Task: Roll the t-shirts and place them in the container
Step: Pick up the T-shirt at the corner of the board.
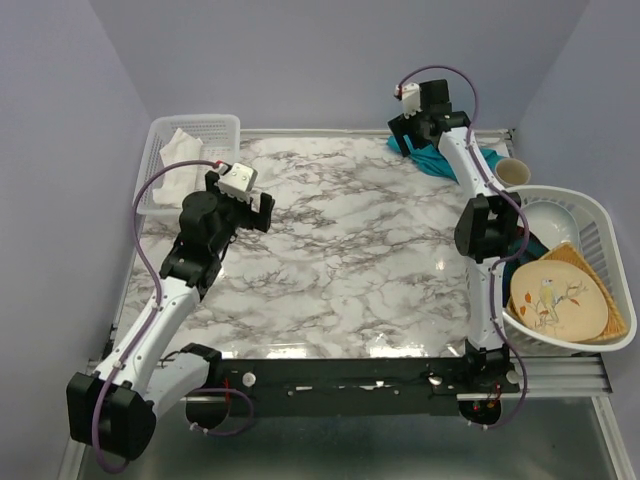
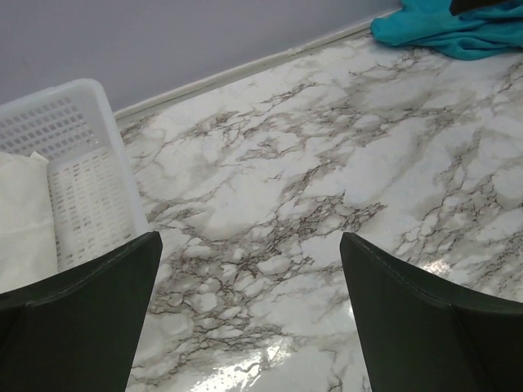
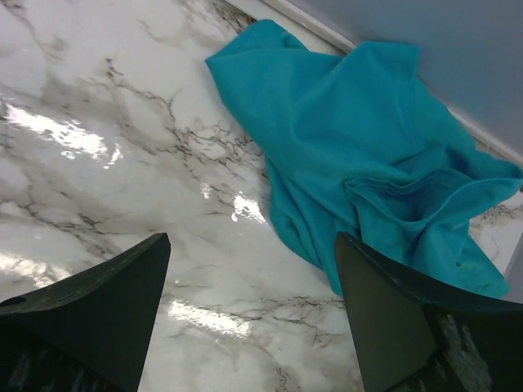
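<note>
T-shirt (image 3: 351,139) (crumpled) — just beyond the wide-spread right gripper (image 3: 252,245)

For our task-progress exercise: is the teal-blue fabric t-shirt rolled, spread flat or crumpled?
Crumpled. The teal-blue fabric t-shirt lies in a loose, wrinkled heap on the marble-patterned table, not yet rolled.

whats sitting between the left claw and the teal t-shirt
Only bare marble tabletop. The left wrist view shows the stretch from the left claw to the crumpled t-shirt by the far wall with nothing on it.
</note>
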